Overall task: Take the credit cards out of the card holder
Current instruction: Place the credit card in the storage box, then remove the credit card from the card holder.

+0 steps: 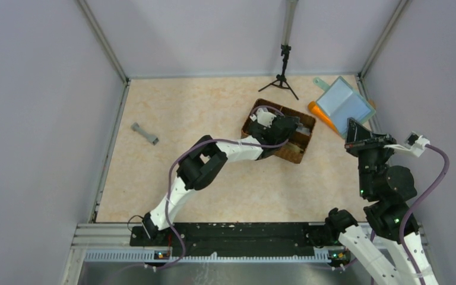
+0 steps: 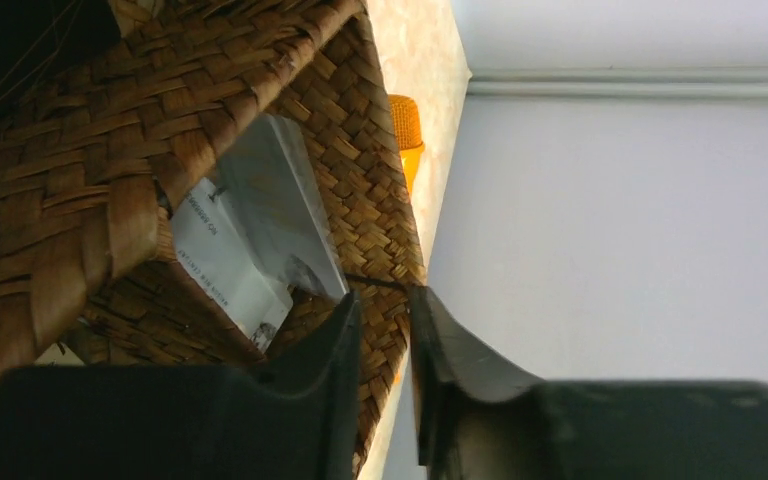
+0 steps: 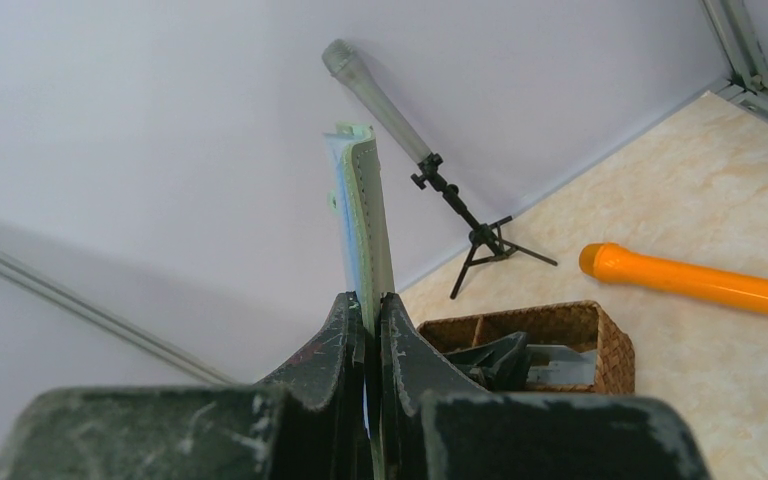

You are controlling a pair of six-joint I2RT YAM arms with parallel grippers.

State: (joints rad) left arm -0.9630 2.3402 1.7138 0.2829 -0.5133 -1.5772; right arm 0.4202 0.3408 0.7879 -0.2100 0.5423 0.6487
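Fingers of right gripper point(image 3: 372, 318) pinched the card holder point(image 3: 364, 205) by its lower edge, upright, raised to the right of the basket point(image 3: 615, 355), likely steadying it for pulls. Fingers of left gripper point(image 2: 380, 345) slightly parted, nothing between, over a basket compartment where a pale card point(image 2: 250, 235) lay. Whether cards remained inside the holder: hidden.
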